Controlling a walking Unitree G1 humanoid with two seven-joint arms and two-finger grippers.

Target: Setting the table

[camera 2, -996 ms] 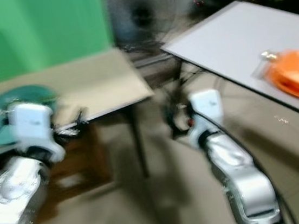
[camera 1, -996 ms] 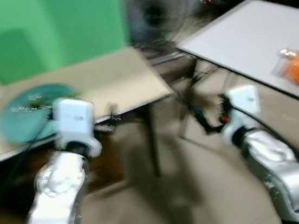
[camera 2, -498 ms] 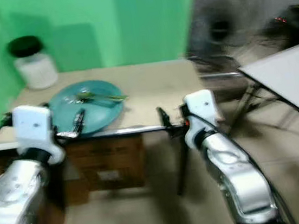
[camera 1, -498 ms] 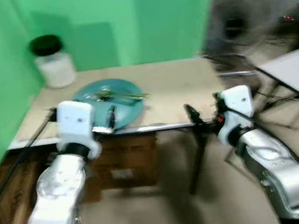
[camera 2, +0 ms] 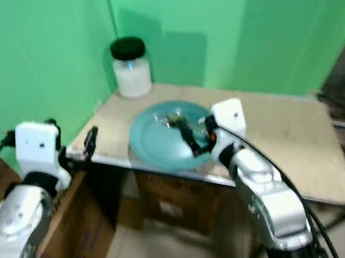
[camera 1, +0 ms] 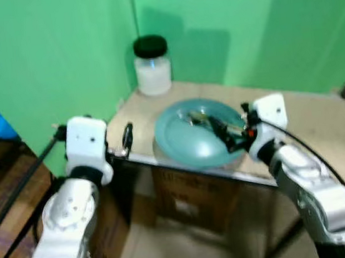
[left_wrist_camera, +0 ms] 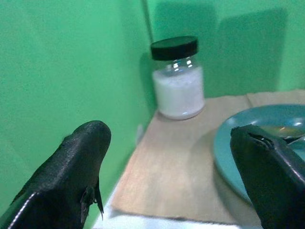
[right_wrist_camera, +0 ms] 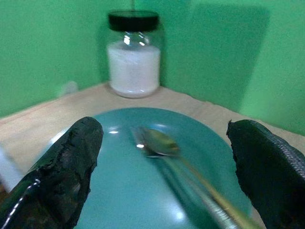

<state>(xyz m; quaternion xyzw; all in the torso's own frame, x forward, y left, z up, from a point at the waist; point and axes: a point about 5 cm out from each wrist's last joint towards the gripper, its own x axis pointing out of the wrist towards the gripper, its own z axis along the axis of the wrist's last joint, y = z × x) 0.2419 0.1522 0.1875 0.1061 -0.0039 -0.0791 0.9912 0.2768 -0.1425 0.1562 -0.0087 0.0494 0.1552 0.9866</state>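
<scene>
From the head views, a teal plate (camera 1: 195, 135) with cutlery (camera 1: 212, 122) is seen on the table (camera 1: 325, 138), a jar (camera 1: 152, 65) behind it. In the left wrist view, the left gripper (left_wrist_camera: 176, 162) is held with jaws open at the table's edge. In the right wrist view, the right gripper (right_wrist_camera: 164, 176) is held with jaws open, empty, over the plate.

I've got both silver arms raised in front of me, elbows bent, wrists level. My left gripper (camera 1: 125, 141) sits out at the left — its two black fingers (left_wrist_camera: 71, 176) spread well apart, nothing between them. My right gripper (camera 1: 223, 134) reaches forward and inward toward the middle, its fingers (right_wrist_camera: 66, 167) likewise held wide — nothing gripped there either. Each forearm ends in a white wrist block, and a black cable trails back along each arm.
</scene>
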